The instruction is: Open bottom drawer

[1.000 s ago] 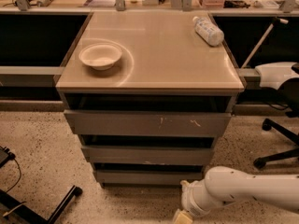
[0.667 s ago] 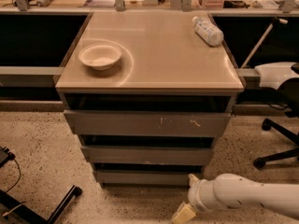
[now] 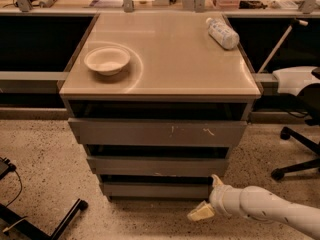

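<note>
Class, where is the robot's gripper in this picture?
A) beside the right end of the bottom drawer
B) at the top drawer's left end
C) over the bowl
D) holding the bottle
A: the gripper sits low beside the right end of the bottom drawer, well below the bowl and the bottle.

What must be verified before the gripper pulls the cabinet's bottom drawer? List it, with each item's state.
1. Gripper at the right end of the plain grey handleless bottom drawer front: ok.
2. Fingers spread: ok.
3. Upper finger hooked behind that front's edge: cannot tell.
4. Drawer pushed in, below the middle grey front: ok.
5. Clear plastic bottle lies on its side on the tan cabinet top and may roll: not ok.
6. White bowl upright, away from the edges: ok.
</note>
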`<state>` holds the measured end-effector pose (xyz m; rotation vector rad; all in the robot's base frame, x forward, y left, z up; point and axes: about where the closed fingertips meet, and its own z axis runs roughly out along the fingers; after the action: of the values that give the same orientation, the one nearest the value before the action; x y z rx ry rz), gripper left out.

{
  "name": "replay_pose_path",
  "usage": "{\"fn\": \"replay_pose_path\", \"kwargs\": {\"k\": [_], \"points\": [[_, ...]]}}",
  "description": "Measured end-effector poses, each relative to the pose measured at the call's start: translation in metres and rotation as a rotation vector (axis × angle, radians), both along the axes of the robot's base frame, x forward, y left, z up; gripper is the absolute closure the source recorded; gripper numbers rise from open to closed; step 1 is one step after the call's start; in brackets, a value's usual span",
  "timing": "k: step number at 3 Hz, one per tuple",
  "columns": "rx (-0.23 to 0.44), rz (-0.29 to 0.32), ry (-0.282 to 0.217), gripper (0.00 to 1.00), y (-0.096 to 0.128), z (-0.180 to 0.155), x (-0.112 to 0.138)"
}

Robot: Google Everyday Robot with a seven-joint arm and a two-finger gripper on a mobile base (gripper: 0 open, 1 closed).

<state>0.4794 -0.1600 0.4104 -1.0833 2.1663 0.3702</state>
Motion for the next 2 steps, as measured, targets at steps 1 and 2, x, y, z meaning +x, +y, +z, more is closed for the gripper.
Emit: {"fn": "replay_pose_path", "kwargs": {"k": [1,2], "points": [[0.000,0.001,0.000,0.00,0.001,0.000,0.000],[0.036,0.041,0.056,0.00,0.025,-0.038,0.000]]}}
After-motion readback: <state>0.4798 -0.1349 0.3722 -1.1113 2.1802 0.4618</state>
